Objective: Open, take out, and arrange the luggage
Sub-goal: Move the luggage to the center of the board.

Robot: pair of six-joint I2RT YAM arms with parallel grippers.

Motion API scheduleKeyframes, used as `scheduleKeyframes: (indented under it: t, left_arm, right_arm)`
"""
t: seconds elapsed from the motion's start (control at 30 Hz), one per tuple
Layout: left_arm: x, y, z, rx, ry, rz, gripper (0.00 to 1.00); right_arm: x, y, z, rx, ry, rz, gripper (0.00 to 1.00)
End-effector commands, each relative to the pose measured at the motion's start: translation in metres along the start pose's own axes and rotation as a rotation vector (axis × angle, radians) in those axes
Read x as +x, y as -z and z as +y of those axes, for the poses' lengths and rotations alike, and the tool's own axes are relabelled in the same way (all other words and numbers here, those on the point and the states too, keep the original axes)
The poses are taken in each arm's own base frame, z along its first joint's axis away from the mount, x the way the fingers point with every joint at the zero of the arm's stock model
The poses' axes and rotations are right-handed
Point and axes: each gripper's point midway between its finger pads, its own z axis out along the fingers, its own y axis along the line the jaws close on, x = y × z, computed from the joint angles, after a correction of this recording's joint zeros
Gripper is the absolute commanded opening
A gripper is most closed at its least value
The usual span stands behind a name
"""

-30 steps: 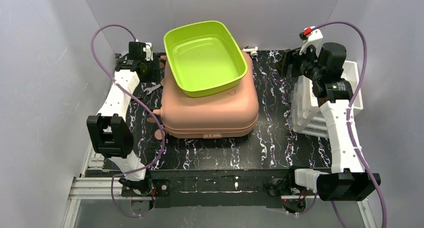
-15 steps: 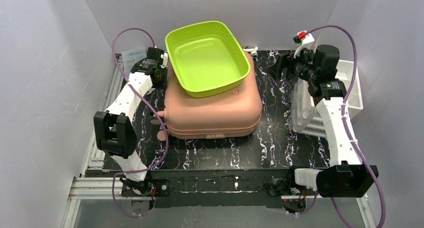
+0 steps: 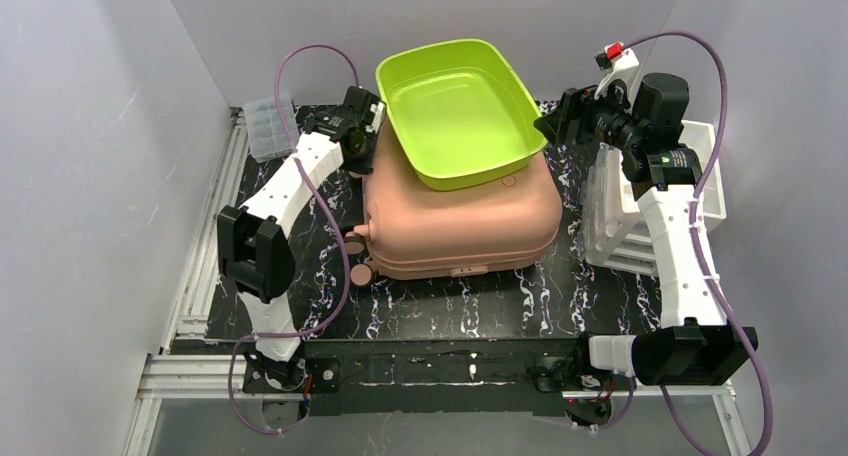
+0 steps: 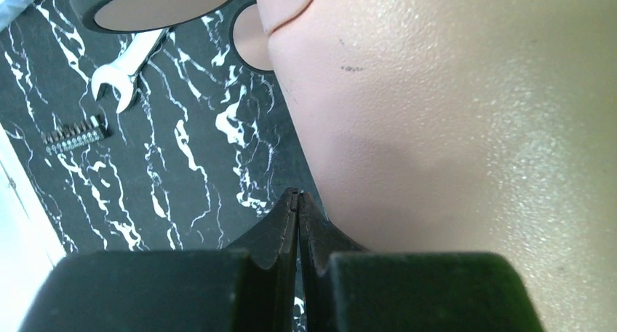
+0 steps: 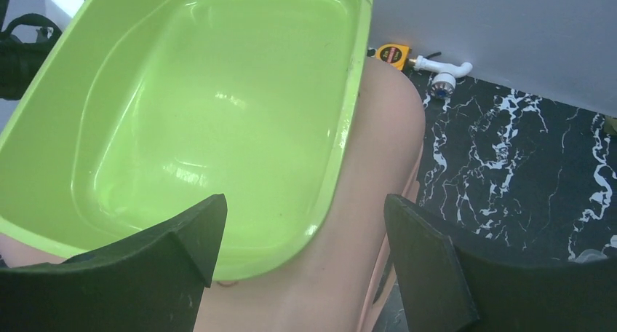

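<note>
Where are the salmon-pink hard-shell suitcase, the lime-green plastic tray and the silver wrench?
Salmon-pink hard-shell suitcase (image 3: 470,226): top external view, on its lid.
Lime-green plastic tray (image 3: 455,106): top external view, on its bare floor.
Silver wrench (image 4: 138,54): left wrist view, on its shaft.

salmon-pink luggage (image 3: 455,221), lime-green tray (image 3: 462,111), black white-veined tabletop (image 3: 560,296)

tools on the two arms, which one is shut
The left tool, its fingers pressed together beside the salmon-pink luggage. The right tool has its fingers wide apart, facing the lime-green tray.
</note>
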Motion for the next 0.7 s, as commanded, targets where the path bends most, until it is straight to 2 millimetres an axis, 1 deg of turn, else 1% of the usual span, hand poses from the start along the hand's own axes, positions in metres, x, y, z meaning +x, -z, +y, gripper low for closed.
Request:
scheduleKeyframes:
  t: [0.0, 0.1, 0.23, 0.33, 0.4, 0.53, 0.6, 0.67]
  left_arm:
    - [-0.006, -0.002, -0.094, 0.256, -0.07, -0.001, 0.0]
    - [-0.008, -0.006, -0.101, 0.275, -0.074, 0.004, 0.0]
    - [-0.009, -0.006, -0.118, 0.333, -0.08, 0.015, 0.0]
    - [-0.008, -0.003, -0.133, 0.366, -0.105, 0.015, 0.0]
    - [-0.011, 0.002, -0.144, 0.391, -0.124, 0.006, 0.0]
    - [-0.014, 0.007, -0.162, 0.403, -0.172, -0.002, 0.0]
    - [-0.012, 0.007, -0.17, 0.406, -0.19, 0.001, 0.0]
    - [-0.011, 0.007, -0.176, 0.402, -0.207, 0.005, 0.0]
  right_arm:
    - [-0.015, 0.002, -0.012, 0.078, -0.006, -0.027, 0.88]
    - [-0.015, 0.004, -0.025, 0.153, 0.023, -0.034, 0.88]
    - [-0.011, 0.0, -0.036, 0.193, 0.028, -0.017, 0.88]
    - [-0.004, -0.006, -0.043, 0.207, 0.016, 0.008, 0.88]
    - [0.003, -0.01, -0.048, 0.218, 0.006, 0.029, 0.88]
    - [0.014, -0.016, -0.051, 0.213, -0.007, 0.055, 0.87]
    - [0.016, -0.017, -0.05, 0.205, -0.01, 0.061, 0.87]
    - [0.016, -0.018, -0.048, 0.196, -0.01, 0.063, 0.84]
